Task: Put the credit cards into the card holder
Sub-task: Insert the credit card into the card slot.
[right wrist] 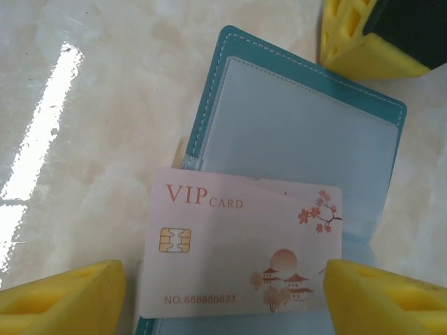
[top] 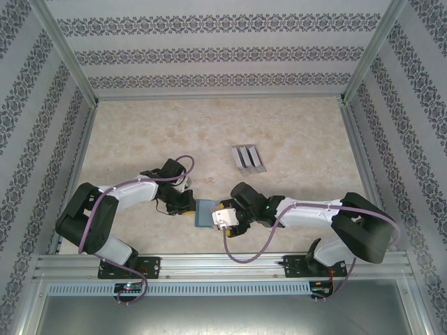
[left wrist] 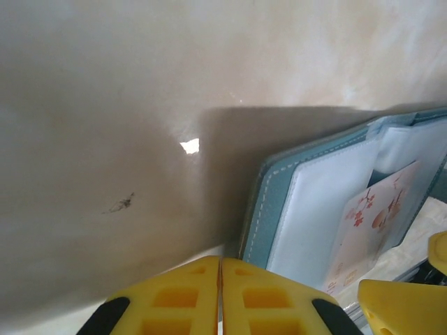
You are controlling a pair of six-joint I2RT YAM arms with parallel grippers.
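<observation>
The card holder (right wrist: 300,132), a teal wallet, lies open on the table, its clear inner pockets facing up. A pale credit card (right wrist: 237,258) printed "VIP CARD" lies across its near part, and the far right corner seems to be slipped under a pocket edge. My right gripper (right wrist: 223,296) is open, one yellow finger either side of the card's short ends. My left gripper (left wrist: 221,269) is shut, its tips right at the wallet's stitched edge (left wrist: 269,209). One of its fingers (right wrist: 363,49) sits by the wallet's far corner. From above, the wallet (top: 202,214) lies between both grippers.
A grey ridged rack (top: 248,159) stands on the marble-look table (top: 140,132) behind the right arm. Metal posts and patterned walls enclose the table on three sides. A small dark mark (left wrist: 120,204) is on the table left of the wallet.
</observation>
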